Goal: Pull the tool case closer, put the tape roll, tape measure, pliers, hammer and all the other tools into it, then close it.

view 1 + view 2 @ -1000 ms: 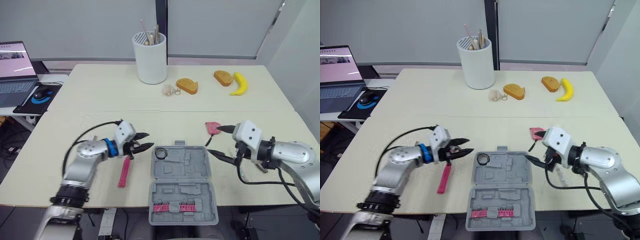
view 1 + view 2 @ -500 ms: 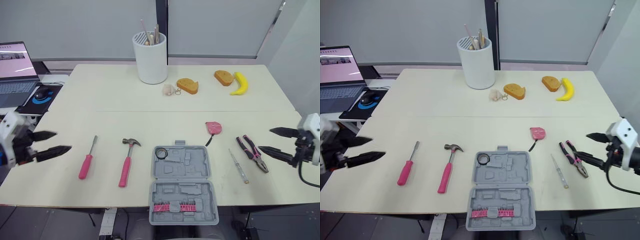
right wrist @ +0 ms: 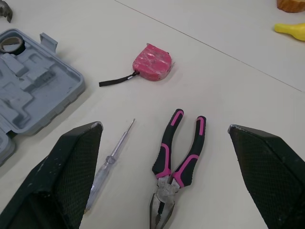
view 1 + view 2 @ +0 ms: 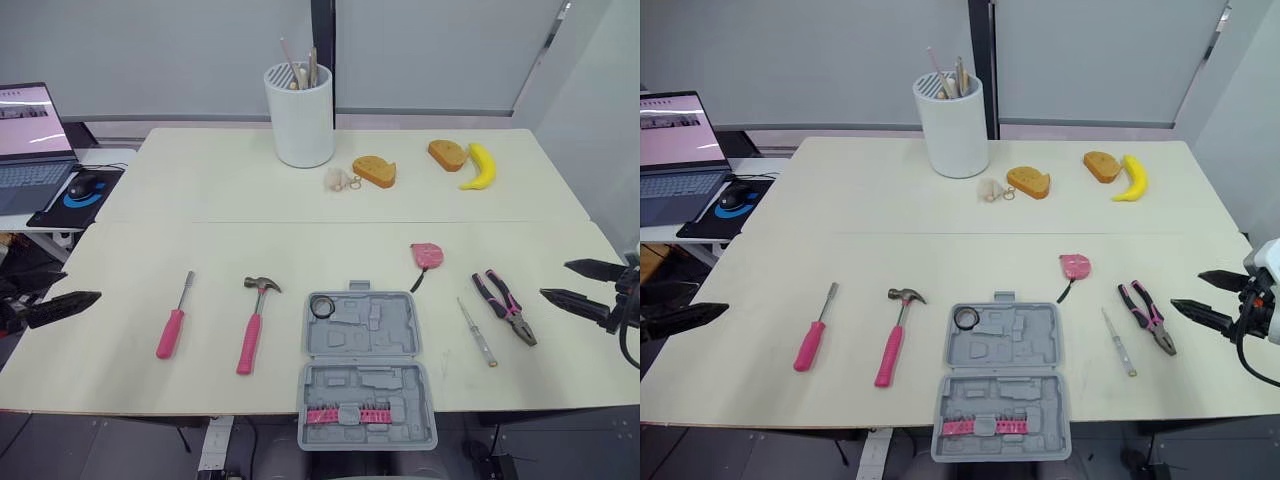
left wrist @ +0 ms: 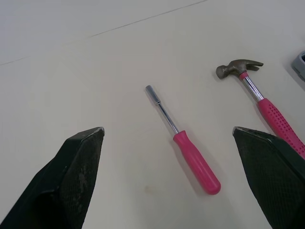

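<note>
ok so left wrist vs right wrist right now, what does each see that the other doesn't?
Left wrist, not right wrist: the pink-handled driver, framed by the open left gripper.
Right wrist, not left wrist: tape measure, pliers, slim screwdriver, tape roll in the tool case, plus banana tip and bread at the edge, framed by the open right gripper.
Shared: the table, the tool case (just a corner in the left wrist view), and probably the hammer: most of it in the left wrist view, a sliver of head in the right.

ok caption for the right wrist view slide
Open right tool above pliers, slim screwdriver and pink tape measure, grey tool case alongside.
</note>
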